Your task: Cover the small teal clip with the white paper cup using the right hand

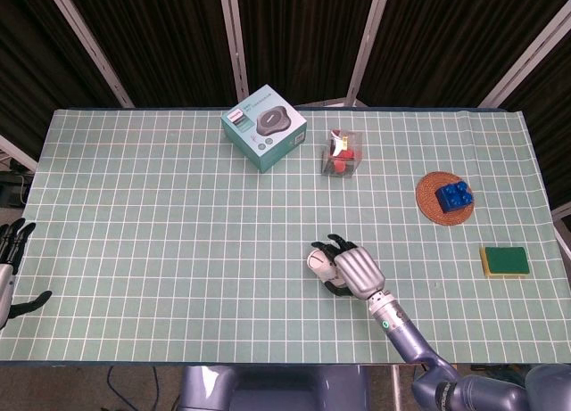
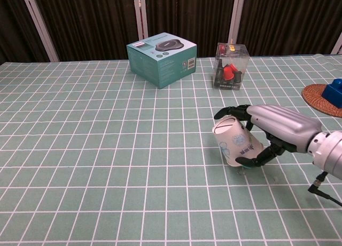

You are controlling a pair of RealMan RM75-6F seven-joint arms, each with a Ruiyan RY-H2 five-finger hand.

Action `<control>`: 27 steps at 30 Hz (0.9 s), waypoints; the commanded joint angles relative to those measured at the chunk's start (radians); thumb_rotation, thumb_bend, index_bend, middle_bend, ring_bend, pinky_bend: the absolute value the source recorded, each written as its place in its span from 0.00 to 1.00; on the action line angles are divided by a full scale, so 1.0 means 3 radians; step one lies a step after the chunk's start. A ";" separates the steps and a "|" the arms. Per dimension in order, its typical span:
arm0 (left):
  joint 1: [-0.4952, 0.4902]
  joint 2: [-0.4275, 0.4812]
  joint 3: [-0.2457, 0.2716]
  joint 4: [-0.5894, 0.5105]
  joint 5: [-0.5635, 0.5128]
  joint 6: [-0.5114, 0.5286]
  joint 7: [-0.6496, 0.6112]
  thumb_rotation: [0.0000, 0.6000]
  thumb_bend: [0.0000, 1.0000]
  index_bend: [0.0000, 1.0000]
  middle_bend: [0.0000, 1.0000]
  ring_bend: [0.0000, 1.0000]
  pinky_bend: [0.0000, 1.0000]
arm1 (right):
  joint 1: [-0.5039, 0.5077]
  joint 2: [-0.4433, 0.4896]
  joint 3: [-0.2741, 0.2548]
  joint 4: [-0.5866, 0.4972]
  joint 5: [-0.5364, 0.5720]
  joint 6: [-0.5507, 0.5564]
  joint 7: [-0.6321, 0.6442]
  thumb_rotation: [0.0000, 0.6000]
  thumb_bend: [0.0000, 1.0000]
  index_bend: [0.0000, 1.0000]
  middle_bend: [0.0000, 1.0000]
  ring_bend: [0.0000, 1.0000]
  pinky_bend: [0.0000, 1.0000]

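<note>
My right hand grips the white paper cup from the side. The cup is upside down and tilted, its base pointing up and to the left, its mouth low against the table. In the head view the cup shows just left of the right hand. The small teal clip is hidden under the cup and fingers, but for a small bit in the chest view. My left hand hovers at the table's far left edge, fingers apart, holding nothing.
A teal box and a clear box of red items stand at the back. A woven coaster with a blue brick and a green-yellow sponge lie at the right.
</note>
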 commanded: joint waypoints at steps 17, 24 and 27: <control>-0.0005 -0.0013 0.0002 -0.0009 -0.0017 -0.0004 0.0044 1.00 0.00 0.00 0.00 0.00 0.00 | -0.0131 0.0199 -0.0272 -0.0244 -0.0203 0.0038 0.0085 1.00 0.18 0.06 0.15 0.02 0.21; 0.0004 0.0006 0.0007 -0.0026 0.0000 0.0008 0.0015 1.00 0.00 0.00 0.00 0.00 0.00 | -0.0183 0.0248 -0.0269 -0.0330 -0.0164 0.0061 0.0010 1.00 0.18 0.00 0.00 0.00 0.08; 0.0006 0.0011 0.0011 -0.0028 0.0010 0.0011 0.0006 1.00 0.00 0.00 0.00 0.00 0.00 | -0.0204 0.0279 -0.0271 -0.0361 -0.0180 0.0097 0.0032 1.00 0.18 0.00 0.00 0.00 0.05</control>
